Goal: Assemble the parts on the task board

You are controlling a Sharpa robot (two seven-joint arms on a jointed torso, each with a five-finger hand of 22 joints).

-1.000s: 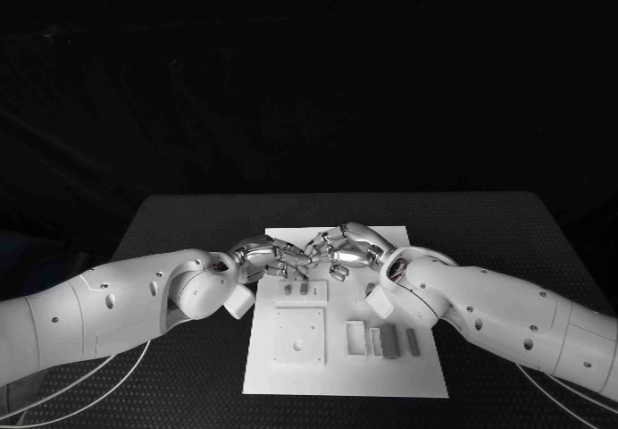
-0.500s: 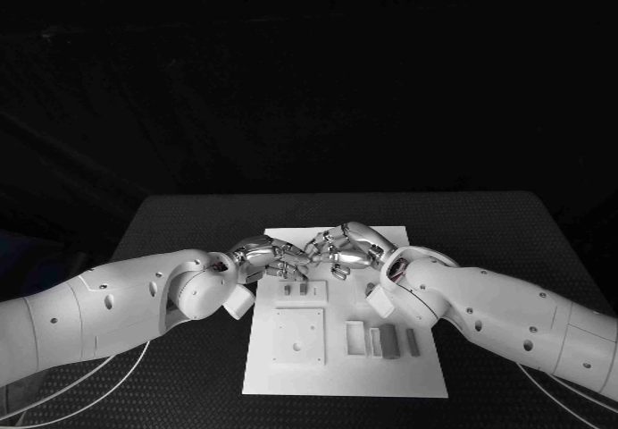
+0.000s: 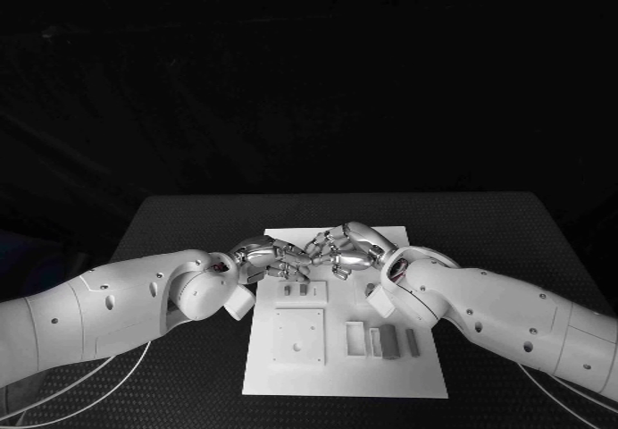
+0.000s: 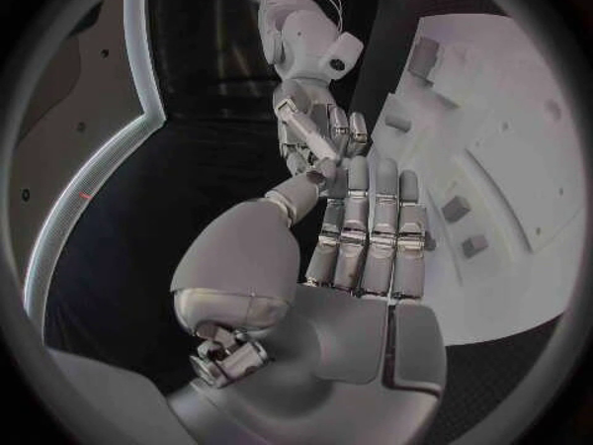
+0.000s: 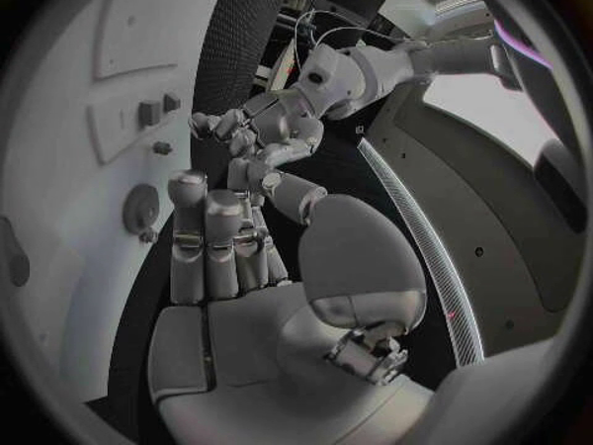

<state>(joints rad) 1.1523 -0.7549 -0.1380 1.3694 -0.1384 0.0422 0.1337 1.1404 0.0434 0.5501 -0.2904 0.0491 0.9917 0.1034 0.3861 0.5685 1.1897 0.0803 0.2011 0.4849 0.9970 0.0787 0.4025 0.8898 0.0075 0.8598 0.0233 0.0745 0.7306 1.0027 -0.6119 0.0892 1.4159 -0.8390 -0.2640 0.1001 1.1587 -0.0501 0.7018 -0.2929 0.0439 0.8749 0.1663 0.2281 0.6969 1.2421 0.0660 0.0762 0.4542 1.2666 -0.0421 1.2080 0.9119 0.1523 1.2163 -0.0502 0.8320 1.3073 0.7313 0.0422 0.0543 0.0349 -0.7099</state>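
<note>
**Fingertips of both hands meet above the board's far half**

Fingers (image 3: pixel 286 259) of the left hand (image 3: pixel 264 260) and those of the right hand (image 3: pixel 346 250) come together tip to tip in the head view, over the far end of the task board (image 3: pixel 346 375). I cannot tell whether a part is between them. I judge that they are passing or aligning a small piece, so the next move needs a slow, exact lowering toward a slot. Just below the fingertips stand two small parts (image 3: pixel 296 289) in a raised block; nearer the robot lie a square plate (image 3: pixel 297 337) and grey bars (image 3: pixel 389 341). The black table (image 3: pixel 180 232) carries the board, and the room behind is dark.

From the left wrist, the left hand's fingers (image 4: pixel 371 232) lie straight and pressed side by side, with the thumb reaching to the right hand (image 4: pixel 315 129). The board (image 4: pixel 519 168) is beside them.

From the right wrist, the right hand's fingers (image 5: pixel 211 237) are also side by side and they hold nothing that I can see. The left hand (image 5: pixel 266 129) touches their tips.
</note>
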